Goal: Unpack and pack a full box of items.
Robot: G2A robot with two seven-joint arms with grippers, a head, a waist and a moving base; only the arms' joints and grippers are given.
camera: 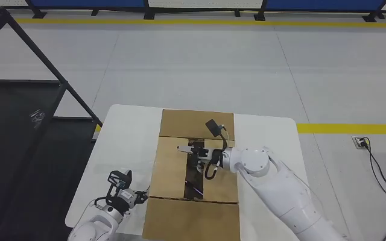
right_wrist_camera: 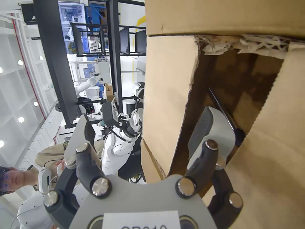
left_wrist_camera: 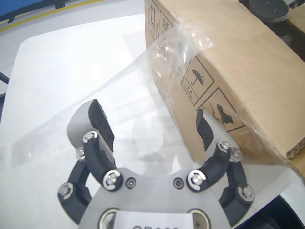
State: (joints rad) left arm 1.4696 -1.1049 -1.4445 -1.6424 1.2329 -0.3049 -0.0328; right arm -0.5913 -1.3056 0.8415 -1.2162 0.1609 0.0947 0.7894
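left arm [camera: 96,223]: we hold it folded low and close to us, wrist tipped forward | left end effector [left_wrist_camera: 152,125]: we have its fingers [left_wrist_camera: 100,117] spread wide apart | right arm [camera: 283,193]: we hold it stretched forward, wrist turned across toward our left side | right end effector [right_wrist_camera: 145,129]: fingers spread wide too, pads facing each other

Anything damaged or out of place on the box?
Yes. The cardboard box has torn, ragged flap edges at its opening, and loose clear film hangs off its side by the left hand.
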